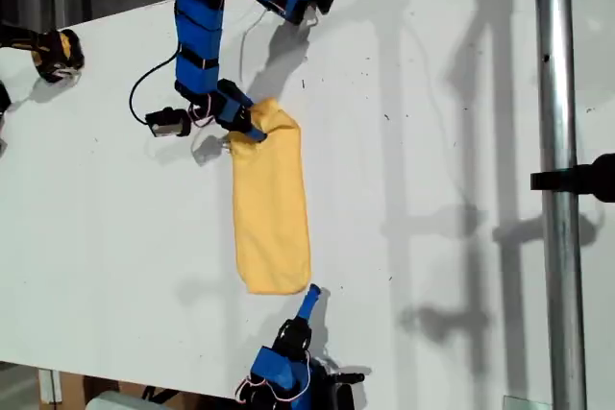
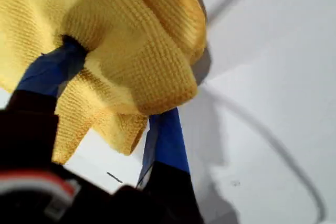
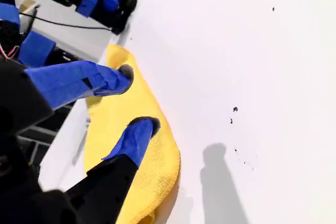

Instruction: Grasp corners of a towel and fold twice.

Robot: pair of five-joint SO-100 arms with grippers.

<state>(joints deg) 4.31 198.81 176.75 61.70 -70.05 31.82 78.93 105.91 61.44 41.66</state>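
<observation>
lying on the white table [image 1: 461,141] is the towel [image 1: 272,208], a long yellow strip, so it looks folded once already. my first gripper [image 2: 118,100] pinches the far end, with cloth bunched between its blue fingers [image 2: 165,135], i think to lift that end for the next fold. my second gripper [image 3: 131,100] sits just above the near end with its jaws apart a little, holding nothing, maybe ready to grab a corner.

The soft yellow-orange cloth towel [image 2: 142,51] has a coarse, matt knitted weave; the smooth white worktop [image 1: 432,141] looks faintly glossy; the upright steel pole [image 1: 557,189] shines.
</observation>
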